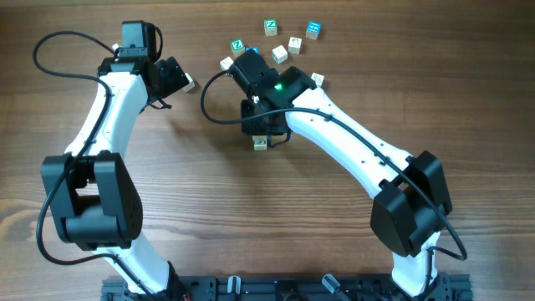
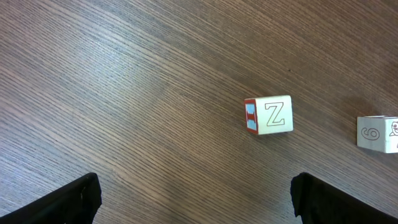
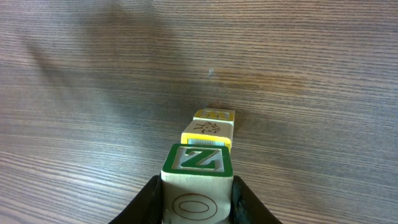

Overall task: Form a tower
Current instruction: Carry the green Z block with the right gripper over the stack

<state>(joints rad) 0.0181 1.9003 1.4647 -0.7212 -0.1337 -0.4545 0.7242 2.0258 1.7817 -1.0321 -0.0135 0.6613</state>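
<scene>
Green Z cube [image 3: 197, 160] is right up against the right wrist camera, clamped between the fingers of the right gripper [image 3: 198, 205], Z face to the side and an oval-marked face toward the lens. Directly beyond it is the tower [image 3: 208, 132]. What shows is yellow-edged: a pale face with a small drawing and a yellow face behind it. That could be two cubes or two faces of one, the wrist view doesn't settle it, and anything lower is hidden behind the held cube. From overhead the tower sits mid-table, poking out just past the right gripper's tip, with the rest under the arm. The Z cube's far edge meets the yellow cube in the wrist view; touching or hovering apart, can't tell. Judgement: the task is well under way. The tower is already several cubes tall and the held cube is not yet let go, so this placement isn't finished. Stock to draw on is a cluster of loose cubes [image 1: 280, 54] at the far side of the table [image 2: 124, 93], green, blue and plainer ones, well apart from the tower, none stacked. Left gripper [image 2: 196, 202] is spread wide with nothing in it. A pale Z cube [image 2: 268, 116] with a red side lies ahead of it, untouched, and another cube [image 2: 377, 134] sits at the right edge of that view. Likely left to do: seat and let go of the Z cube squarely, then bring the loose ones over one by one. Alignment is the risk, since the column is one cube wide.
</scene>
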